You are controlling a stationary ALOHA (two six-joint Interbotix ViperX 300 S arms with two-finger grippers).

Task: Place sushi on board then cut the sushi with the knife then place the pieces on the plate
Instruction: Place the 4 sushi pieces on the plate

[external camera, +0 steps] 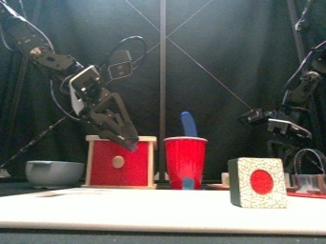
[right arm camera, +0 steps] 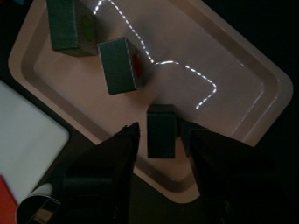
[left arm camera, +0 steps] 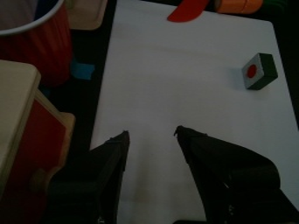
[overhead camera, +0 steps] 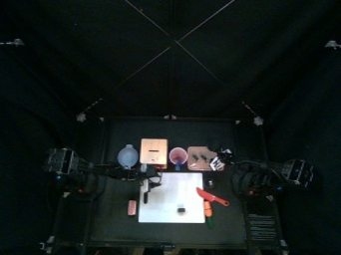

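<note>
Plating looks to be the step in hand, with the cutting judged done. The pink tray at the back right of the table already carries two dark green sushi blocks lying free, a corner piece and a middle piece. The right gripper is down over a third piece that sits on the tray. That gripper has let the block go. A last piece, showing its red centre, stands alone on the white cutting board, well apart from the tray. The red knife lies at the board's right edge. The left gripper hovers above the board near the wooden box, jaws parted and holding nothing. The next move probably calls for the right arm to leave the third piece flat on the tray and rise clear without nudging its neighbours. After that, one arm would need to fetch the last piece from the board and carry it past the knife to a bare spot on the tray.
</note>
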